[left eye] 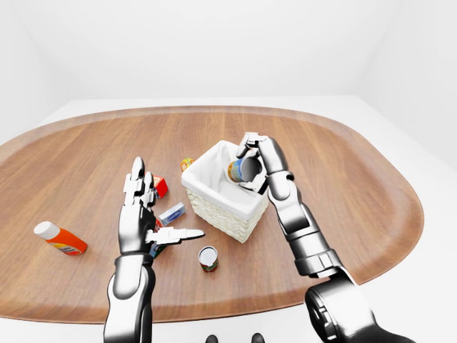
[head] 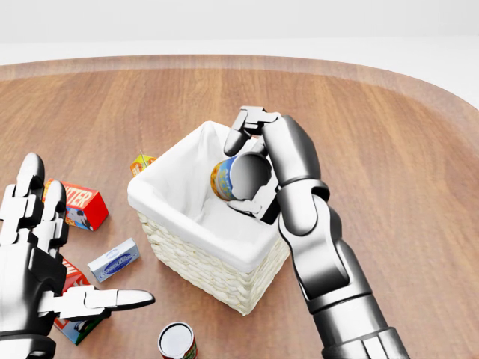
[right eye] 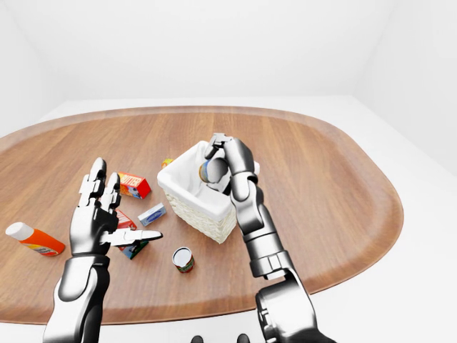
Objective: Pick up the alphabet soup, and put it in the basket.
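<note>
My right hand (head: 251,168) grips the soup can (head: 238,178), fingers closed round it, directly over the basket (head: 196,243) opening. The can's long axis lies roughly horizontal. I judge release drops it inside. My left hand (head: 34,258) hovers spread, empty.

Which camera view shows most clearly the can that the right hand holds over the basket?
The head view: the can is largest there, tilted on its side, with the right hand closed around it above the basket. In the left-eye view the can is smaller but visible. In the right-eye view the fingers hide only part of it.
</note>
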Robot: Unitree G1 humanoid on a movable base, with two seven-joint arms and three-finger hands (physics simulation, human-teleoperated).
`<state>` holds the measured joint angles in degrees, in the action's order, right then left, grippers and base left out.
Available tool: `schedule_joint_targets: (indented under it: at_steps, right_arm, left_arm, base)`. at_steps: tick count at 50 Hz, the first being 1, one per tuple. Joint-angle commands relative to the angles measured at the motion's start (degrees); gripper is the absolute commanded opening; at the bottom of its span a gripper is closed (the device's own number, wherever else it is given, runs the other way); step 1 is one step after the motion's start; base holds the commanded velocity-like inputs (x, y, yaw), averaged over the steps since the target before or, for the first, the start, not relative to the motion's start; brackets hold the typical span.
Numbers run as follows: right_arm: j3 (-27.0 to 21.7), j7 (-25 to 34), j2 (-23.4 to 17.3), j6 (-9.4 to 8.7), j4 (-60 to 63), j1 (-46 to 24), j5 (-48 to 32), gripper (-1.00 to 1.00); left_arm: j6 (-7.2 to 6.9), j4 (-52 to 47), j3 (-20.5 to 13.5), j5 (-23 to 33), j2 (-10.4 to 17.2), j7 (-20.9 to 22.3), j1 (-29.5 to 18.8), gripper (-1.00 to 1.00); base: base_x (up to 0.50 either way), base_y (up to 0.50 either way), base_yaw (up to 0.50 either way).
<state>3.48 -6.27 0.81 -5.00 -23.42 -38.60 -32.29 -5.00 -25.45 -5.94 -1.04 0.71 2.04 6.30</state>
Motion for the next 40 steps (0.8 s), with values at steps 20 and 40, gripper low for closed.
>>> schedule_joint_targets:
  at_steps: [20,40]
  right_arm:
    - [0.70,-2.91,-0.24,0.00,-15.42,-7.45,-9.25,-1.00]
    - [1.54,-6.87,1.47,0.00,-23.74,-10.68,-11.58,-1.00]
  left_arm:
    - [0.00,0.67,0.19,0.23,0.02,0.05,-0.05,1.00]
    - [0.00,0.76,0.21,0.11,0.03,0.04,-0.12,1.00]
  base:
    - [0.00,0.00,0.00]
    - [0.00,0.00,0.00]
